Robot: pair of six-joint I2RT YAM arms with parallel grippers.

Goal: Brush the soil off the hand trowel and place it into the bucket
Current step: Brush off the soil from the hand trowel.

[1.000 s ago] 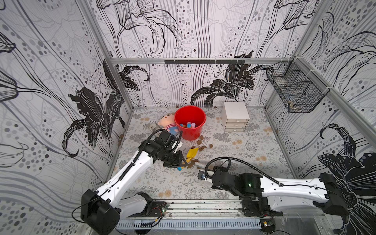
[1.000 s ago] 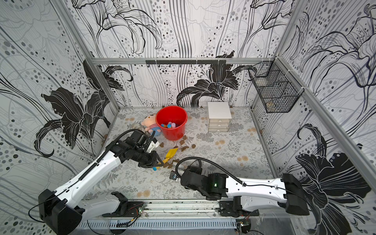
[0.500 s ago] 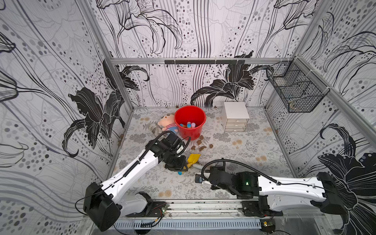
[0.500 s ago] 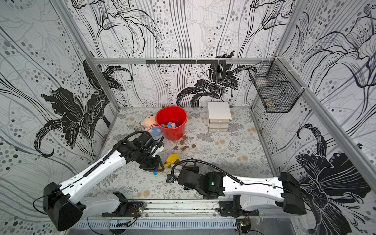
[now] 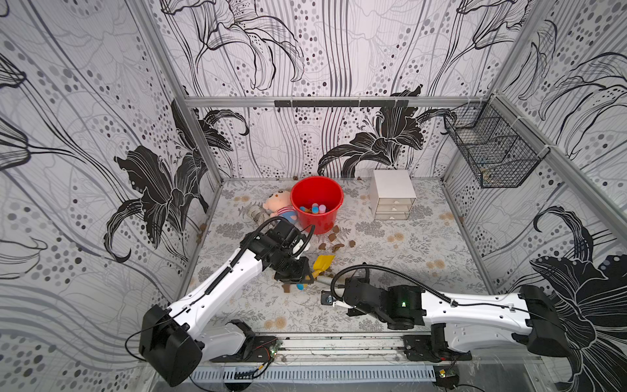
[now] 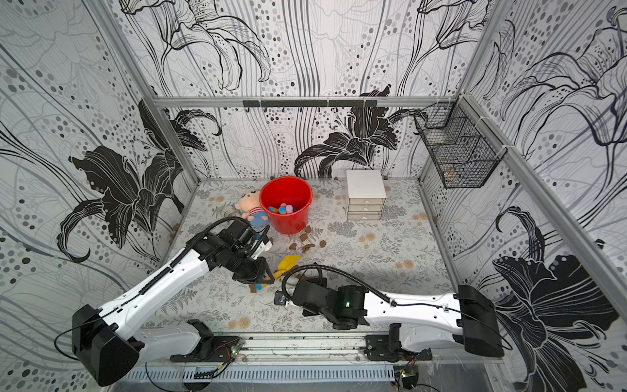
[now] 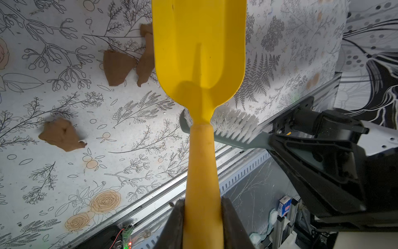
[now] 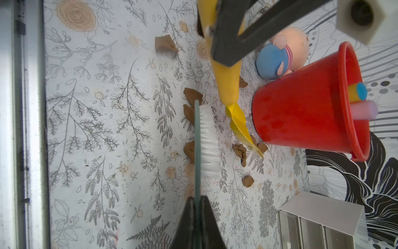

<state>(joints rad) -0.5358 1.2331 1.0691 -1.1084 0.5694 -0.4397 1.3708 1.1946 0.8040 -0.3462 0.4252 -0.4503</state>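
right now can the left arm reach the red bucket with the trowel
Probably yes: the left gripper is shut on the trowel, and the open bucket stands close beyond it, only soil between.

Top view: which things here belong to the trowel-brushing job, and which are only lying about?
Job: yellow trowel, white-bristled brush, brown soil clumps, red bucket.
Lying about: plush toy, white drawer box, wire basket on the wall.

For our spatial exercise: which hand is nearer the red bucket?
Left: the left hand, gripping the trowel, is just before the bucket; the right hand, holding the brush, sits back nearer the rail.
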